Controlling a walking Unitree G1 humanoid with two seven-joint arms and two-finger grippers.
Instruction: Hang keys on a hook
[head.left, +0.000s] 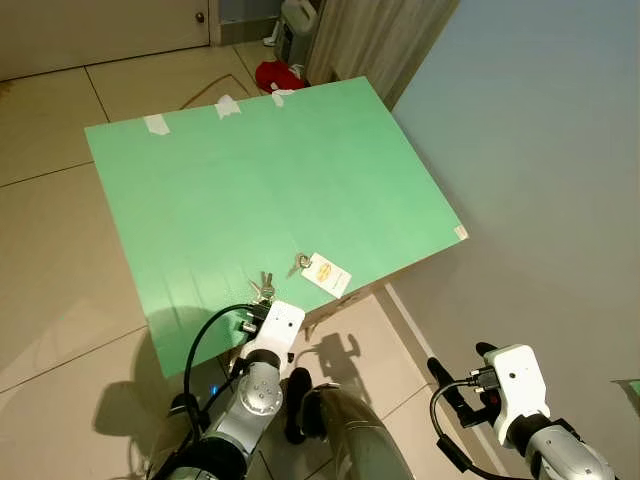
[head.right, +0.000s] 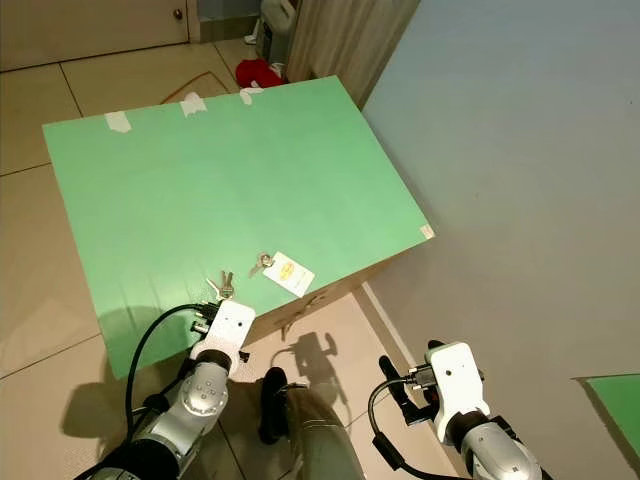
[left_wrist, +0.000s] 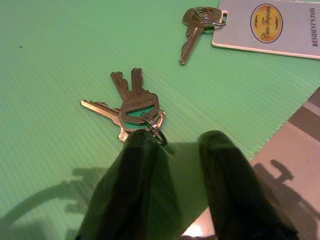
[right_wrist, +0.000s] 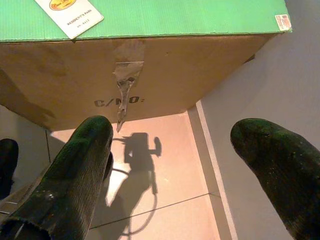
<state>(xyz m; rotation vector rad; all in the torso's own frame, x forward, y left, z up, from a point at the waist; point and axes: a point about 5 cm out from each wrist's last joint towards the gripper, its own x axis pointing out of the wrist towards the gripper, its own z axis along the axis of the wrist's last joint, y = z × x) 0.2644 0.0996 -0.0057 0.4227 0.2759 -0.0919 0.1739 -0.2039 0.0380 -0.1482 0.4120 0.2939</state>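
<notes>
Lying near the front edge of the green board (head.left: 250, 190), a bunch of keys (left_wrist: 131, 102) is seen just ahead of the left gripper (left_wrist: 172, 150), whose fingers are spread with one tip touching the ring. The blades are fanned away from the gripper. A second key (left_wrist: 195, 27) is ringed to a white tag (left_wrist: 272, 25) lettered "RESIDENT'S PASS". The right gripper (right_wrist: 180, 150) is held spread, farther off, beside the cardboard box (right_wrist: 165, 70) marked "C/NO:". A hook is taped to the front of the box.
</notes>
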